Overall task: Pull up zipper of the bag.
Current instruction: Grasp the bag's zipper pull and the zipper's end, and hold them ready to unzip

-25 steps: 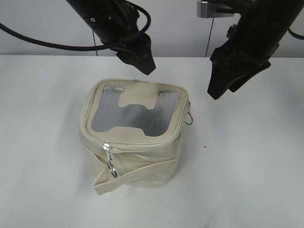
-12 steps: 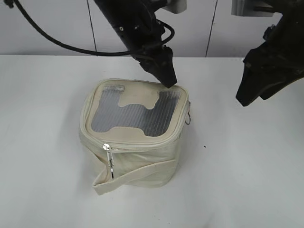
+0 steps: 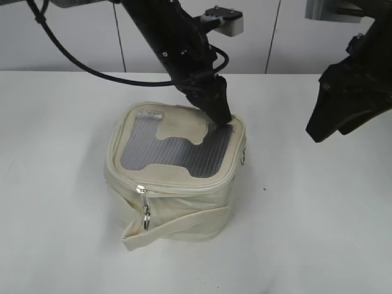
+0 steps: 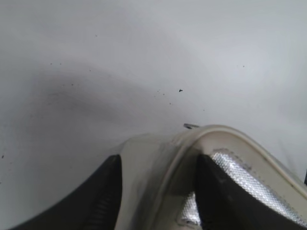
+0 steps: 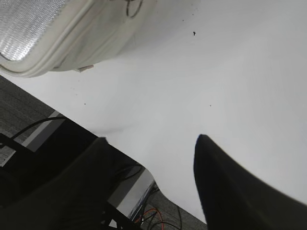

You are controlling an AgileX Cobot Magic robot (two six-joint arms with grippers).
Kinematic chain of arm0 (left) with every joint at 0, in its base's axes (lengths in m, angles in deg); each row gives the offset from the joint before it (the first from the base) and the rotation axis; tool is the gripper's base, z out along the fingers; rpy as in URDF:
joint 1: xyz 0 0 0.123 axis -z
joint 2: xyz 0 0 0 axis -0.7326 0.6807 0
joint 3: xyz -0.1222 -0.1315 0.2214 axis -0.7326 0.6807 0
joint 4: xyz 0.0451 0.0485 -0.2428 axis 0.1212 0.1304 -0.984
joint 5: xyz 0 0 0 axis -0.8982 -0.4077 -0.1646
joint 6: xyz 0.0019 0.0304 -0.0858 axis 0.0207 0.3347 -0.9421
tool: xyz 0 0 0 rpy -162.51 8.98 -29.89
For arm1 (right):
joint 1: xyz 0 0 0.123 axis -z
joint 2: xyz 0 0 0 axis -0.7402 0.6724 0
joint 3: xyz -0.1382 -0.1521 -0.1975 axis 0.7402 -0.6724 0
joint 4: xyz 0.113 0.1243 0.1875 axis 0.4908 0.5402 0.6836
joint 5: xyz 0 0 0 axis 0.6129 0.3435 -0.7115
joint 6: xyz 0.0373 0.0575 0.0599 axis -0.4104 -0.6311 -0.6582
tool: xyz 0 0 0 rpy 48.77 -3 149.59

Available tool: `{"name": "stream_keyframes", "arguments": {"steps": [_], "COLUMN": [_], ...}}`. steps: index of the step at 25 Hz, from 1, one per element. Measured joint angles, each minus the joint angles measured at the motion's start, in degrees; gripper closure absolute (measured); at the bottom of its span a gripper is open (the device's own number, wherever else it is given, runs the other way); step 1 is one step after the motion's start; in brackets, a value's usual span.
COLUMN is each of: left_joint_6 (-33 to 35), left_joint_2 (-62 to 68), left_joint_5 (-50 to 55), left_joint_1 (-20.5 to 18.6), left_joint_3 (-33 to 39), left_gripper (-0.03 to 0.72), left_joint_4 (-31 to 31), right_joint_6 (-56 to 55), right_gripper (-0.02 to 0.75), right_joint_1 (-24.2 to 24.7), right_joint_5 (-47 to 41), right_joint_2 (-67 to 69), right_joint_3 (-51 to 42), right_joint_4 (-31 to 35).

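Observation:
The cream bag point(image 3: 174, 184) stands mid-table, its lid with grey mesh point(image 3: 177, 150) facing up. The zipper track runs round the lid edge. One silver slider point(image 3: 141, 190) sits at the front left corner, its ring pull point(image 3: 146, 214) hanging down. A second ring point(image 3: 244, 156) hangs at the right side. My left gripper point(image 3: 222, 116) is down on the lid's far right corner. In the left wrist view its open fingers point(image 4: 158, 191) straddle the bag's rim point(image 4: 144, 158), with a metal bit point(image 4: 190, 126) just beyond. My right gripper point(image 3: 318, 131) hovers open and empty to the right.
The loose strap band point(image 3: 177, 223) crosses the bag's front. In the right wrist view the bag's side point(image 5: 81, 33) and a ring point(image 5: 133, 7) show at top left, and the table's edge point(image 5: 144, 165) lies below my open right gripper point(image 5: 153, 187), with cables beyond it.
My left gripper has come right and down onto the lid's far right corner, and the lid dips there. My right gripper swung out to the right, then held.

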Motion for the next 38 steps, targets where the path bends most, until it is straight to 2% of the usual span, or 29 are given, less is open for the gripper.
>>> {"name": "stream_keyframes", "arguments": {"steps": [4,9,12,19,24,28,38], "left_joint_6": [0.00,0.13,0.18,0.18,0.18,0.18,0.18], "left_joint_2": [0.66,0.66,0.66,0.09,-1.26,-2.19,-2.37], "left_joint_5": [0.05,0.79,0.92,0.92,1.15,1.32,1.25], "left_joint_1": [0.00,0.05,0.05,0.16,0.23,0.23,0.23], "left_joint_3": [0.00,0.00,0.13,0.28,0.71,0.95,1.09], "left_gripper": [0.339,0.545,0.633,0.633,0.635,0.637,0.641], "left_joint_4": [-0.62,-1.09,-0.91,0.52,2.28,3.91,4.25], "right_joint_6": [-0.04,-0.12,-0.12,0.00,3.73,9.91,34.44], "right_gripper": [0.296,0.296,0.296,0.296,0.296,0.296,0.296], "right_joint_1": [0.00,0.00,0.00,0.00,0.00,0.00,0.00], "right_joint_5": [0.00,0.05,0.05,1.98,8.28,12.70,33.12], "right_joint_2": [-0.02,-0.02,-0.02,-0.02,-0.02,-0.02,-0.02], "right_joint_3": [0.00,0.00,0.00,0.00,-2.98,-7.81,-21.69], "right_joint_4": [0.14,0.21,0.21,0.26,1.89,7.06,24.05]}}
